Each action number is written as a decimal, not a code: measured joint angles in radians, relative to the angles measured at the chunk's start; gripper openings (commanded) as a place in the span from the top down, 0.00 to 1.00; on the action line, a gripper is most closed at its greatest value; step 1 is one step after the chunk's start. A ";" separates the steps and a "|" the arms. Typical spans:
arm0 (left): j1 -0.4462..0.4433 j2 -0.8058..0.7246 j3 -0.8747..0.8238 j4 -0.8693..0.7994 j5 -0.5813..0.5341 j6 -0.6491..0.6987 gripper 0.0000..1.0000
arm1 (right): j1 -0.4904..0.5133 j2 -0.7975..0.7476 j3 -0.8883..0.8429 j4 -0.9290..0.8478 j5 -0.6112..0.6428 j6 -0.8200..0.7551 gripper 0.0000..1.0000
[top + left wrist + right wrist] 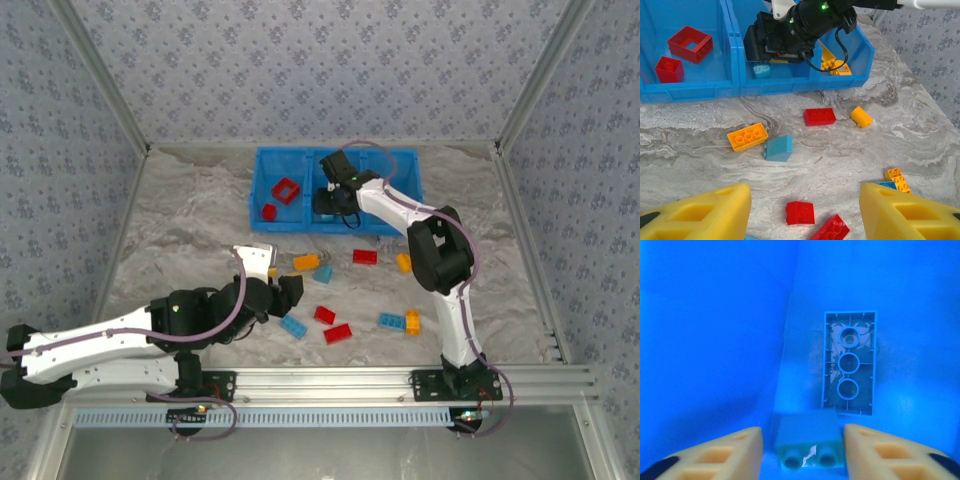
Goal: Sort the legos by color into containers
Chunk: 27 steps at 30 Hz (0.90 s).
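Marbled grey worktop [180, 230], blue bin [265, 152] at the far edge. Your right hand [802, 432] is down in the middle compartment with its fingers parted. A small teal brick [807, 442] hangs in the air between them, just being let go, beside a long upturned teal brick [849, 362]. Red pieces [690, 44] sit in the left compartment. Your left hand [805, 192] hovers part open and empty over the near worktop, with loose legos [747, 136] scattered beyond it.

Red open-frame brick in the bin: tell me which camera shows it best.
Left wrist view: the red frame brick lies large and unobstructed in the left compartment, hollow centre clear. Top external shows that brick small.
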 measured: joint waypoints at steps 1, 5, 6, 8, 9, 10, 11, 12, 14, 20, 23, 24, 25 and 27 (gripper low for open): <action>0.000 0.000 0.000 -0.002 0.000 -0.002 0.40 | 0.000 0.000 0.000 0.001 -0.002 0.002 0.44; 0.000 0.000 0.000 -0.005 0.000 -0.010 0.40 | 0.000 -0.011 -0.016 0.011 -0.007 0.003 0.44; 0.000 0.000 0.000 -0.005 0.000 -0.011 0.40 | 0.000 -0.021 -0.025 0.011 -0.008 0.003 0.46; 0.000 0.000 0.000 -0.005 0.000 -0.018 0.40 | 0.003 -0.050 -0.041 0.009 -0.002 0.000 0.49; 0.000 0.000 0.000 -0.005 0.000 -0.022 0.41 | 0.005 -0.070 -0.050 0.009 0.003 -0.001 0.50; 0.000 0.000 0.000 -0.006 0.000 -0.029 0.41 | 0.007 -0.095 -0.059 0.009 0.010 -0.001 0.52; 0.000 0.000 0.000 -0.008 -0.001 -0.034 0.41 | 0.009 -0.119 -0.066 0.008 0.019 -0.003 0.53; 0.000 0.000 0.000 -0.013 -0.002 -0.041 0.41 | 0.013 -0.151 -0.075 0.009 0.030 -0.005 0.53; 0.000 0.000 0.000 -0.032 -0.007 -0.060 0.41 | 0.021 -0.218 -0.098 0.010 0.058 -0.009 0.53; 0.022 0.006 0.011 -0.200 -0.016 -0.227 0.42 | 0.111 -0.499 -0.267 0.055 0.157 -0.047 0.52; 0.111 0.016 0.002 -0.337 0.034 -0.364 0.42 | 0.225 -0.649 -0.410 0.099 0.195 -0.079 0.49; 0.145 0.014 -0.014 -0.368 0.059 -0.399 0.42 | 0.278 -0.695 -0.466 0.121 0.204 -0.093 0.48; 0.176 0.012 -0.039 -0.393 0.087 -0.430 0.41 | 0.336 -0.739 -0.528 0.146 0.208 -0.107 0.48; 0.224 0.011 -0.103 -0.428 0.147 -0.475 0.39 | 0.441 -0.807 -0.646 0.200 0.207 -0.122 0.46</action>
